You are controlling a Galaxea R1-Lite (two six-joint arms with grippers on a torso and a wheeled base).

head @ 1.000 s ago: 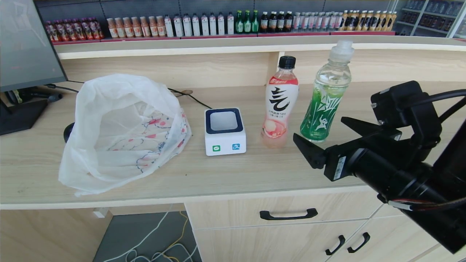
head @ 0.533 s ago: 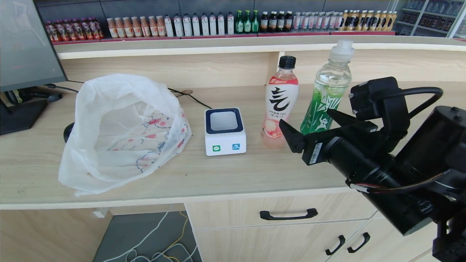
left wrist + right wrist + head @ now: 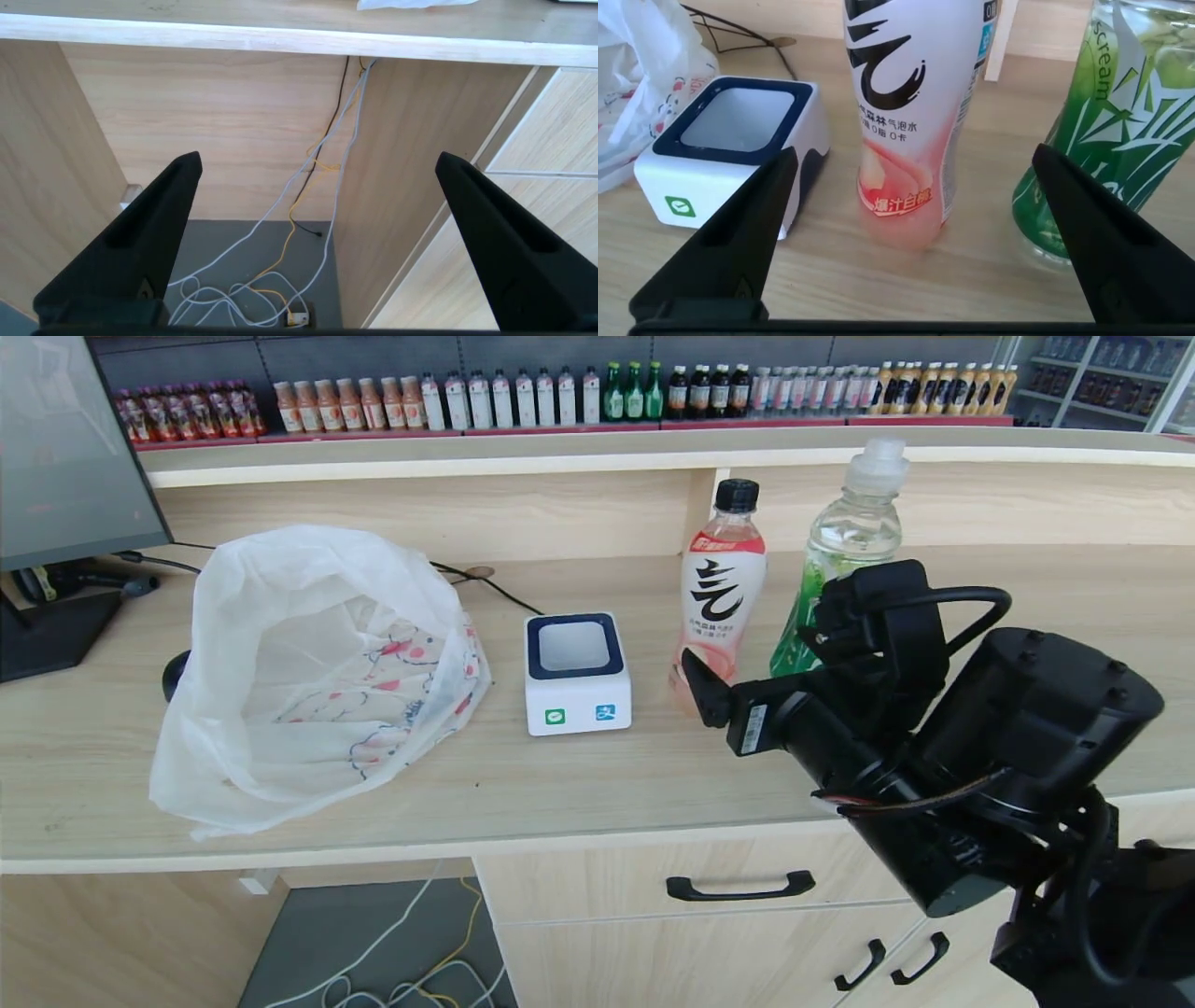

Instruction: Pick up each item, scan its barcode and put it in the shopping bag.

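Nearest, under the counter [image 3: 560,784] edge and to the left of the scanner [image 3: 577,672], the left gripper [image 3: 318,163] hangs with its jaws spread wide, grasping nothing, with loose cables [image 3: 280,280] on the floor beyond it. Right of the scanner and nearer than it, the right gripper [image 3: 915,159] is likewise spread and empty, its jaws framing the pink bottle [image 3: 717,597] without touching it. Two bottles stand upright right of the one scanner: the pink bottle just beside it, the green bottle [image 3: 854,537] farther right. One shopping bag [image 3: 317,672] lies open left of the scanner.
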